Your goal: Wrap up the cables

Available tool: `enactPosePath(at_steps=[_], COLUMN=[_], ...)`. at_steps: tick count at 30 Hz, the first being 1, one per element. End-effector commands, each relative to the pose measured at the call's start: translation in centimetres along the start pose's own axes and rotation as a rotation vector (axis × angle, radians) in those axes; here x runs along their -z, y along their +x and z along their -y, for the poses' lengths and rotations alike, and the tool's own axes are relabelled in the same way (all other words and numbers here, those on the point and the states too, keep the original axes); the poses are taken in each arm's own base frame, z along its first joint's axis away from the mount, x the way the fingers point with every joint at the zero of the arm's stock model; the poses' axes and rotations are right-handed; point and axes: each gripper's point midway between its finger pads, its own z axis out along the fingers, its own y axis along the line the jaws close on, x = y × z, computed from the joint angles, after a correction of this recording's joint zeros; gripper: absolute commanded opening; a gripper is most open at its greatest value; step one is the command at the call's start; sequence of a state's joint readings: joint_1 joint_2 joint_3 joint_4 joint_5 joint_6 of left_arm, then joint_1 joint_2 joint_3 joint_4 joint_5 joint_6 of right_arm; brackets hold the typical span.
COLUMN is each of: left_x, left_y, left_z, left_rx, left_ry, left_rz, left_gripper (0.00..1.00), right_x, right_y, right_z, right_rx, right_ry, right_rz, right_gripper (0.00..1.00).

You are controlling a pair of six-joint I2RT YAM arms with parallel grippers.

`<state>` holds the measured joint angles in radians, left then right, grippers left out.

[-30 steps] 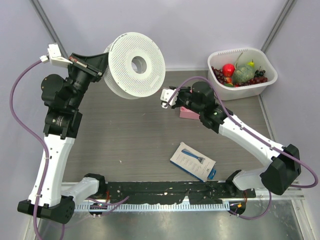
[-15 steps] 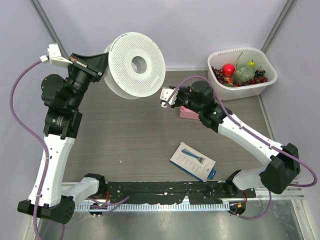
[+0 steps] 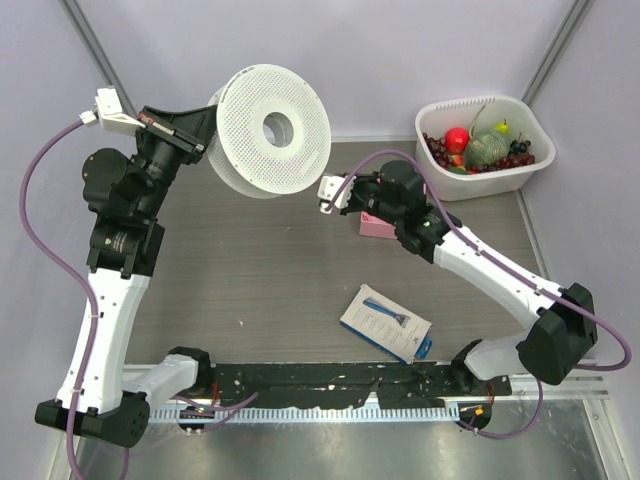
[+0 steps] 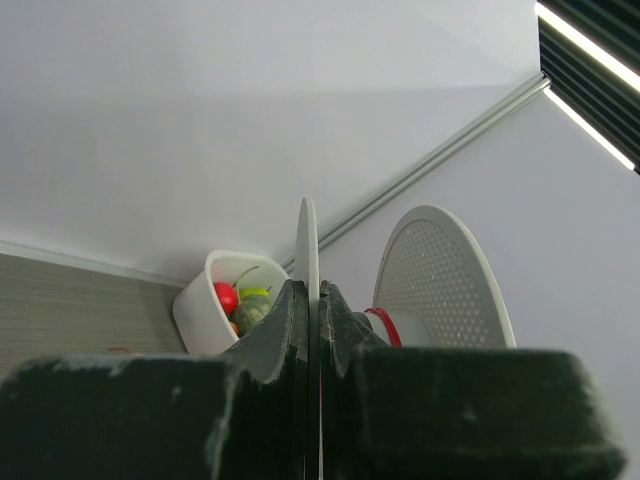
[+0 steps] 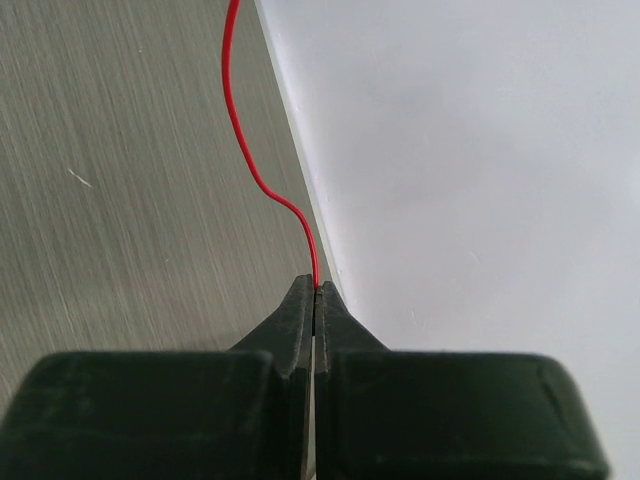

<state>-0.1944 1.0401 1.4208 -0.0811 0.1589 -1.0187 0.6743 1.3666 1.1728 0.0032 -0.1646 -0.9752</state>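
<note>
My left gripper (image 3: pixel 203 124) is raised at the back left, shut on the thin edge of one flange (image 4: pixel 308 250) of a white perforated spool (image 3: pixel 272 130). The spool's other flange (image 4: pixel 445 280) stands to the right. A few turns of the red cable (image 4: pixel 384 323) lie on its hub. My right gripper (image 3: pixel 355 198) hovers just right of the spool, near the back wall. In the right wrist view the gripper (image 5: pixel 315 292) is shut on the hair-thin red cable (image 5: pixel 238 130), which curves up and away over the table. The cable is too fine to show in the top view.
A white basket (image 3: pixel 430 118) of fruit sits at the back right corner and also shows as the white basket (image 4: pixel 197 300). A pink block (image 3: pixel 378 229) lies under my right wrist. A blue-and-white packet (image 3: pixel 385 322) lies mid-front. A black rail (image 3: pixel 330 385) runs along the near edge.
My right gripper has gone from partly open to shut on the red cable and has shifted slightly left and back. The left arm and spool have not moved.
</note>
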Motion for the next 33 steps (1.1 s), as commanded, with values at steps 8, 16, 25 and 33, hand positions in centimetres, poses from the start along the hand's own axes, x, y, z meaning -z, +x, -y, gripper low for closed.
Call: enactPosePath(at_steps=[8, 16, 25, 33], left_x=[0.2, -0.7, -1.2, -1.0], left_y=[-2.0, -1.6, 1.9, 5.3], left_z=[1.4, -3.0, -7.0, -8.3], left_rx=[-0.008, -0.108, -0.141, -0.198], left_ry=[0.028, -0.131, -0.220, -0.263], left_rz=[0.080, 0.085, -0.013, -0.086], left_gripper=[0.00, 0.00, 0.00, 0.00], right_x=[1.6, 6.0, 8.1, 5.7], right_y=[-2.5, -7.0, -13.6, -16.1], right_z=[-1.3, -7.9, -10.1, -10.1], right_rx=[-0.075, -0.190, -0.191, -0.169], right_ry=[-0.094, -0.338, -0.423, -0.406], right_rz=[0.084, 0.193, 0.258, 0.182], right_gripper=[0.01, 0.01, 0.01, 0.01])
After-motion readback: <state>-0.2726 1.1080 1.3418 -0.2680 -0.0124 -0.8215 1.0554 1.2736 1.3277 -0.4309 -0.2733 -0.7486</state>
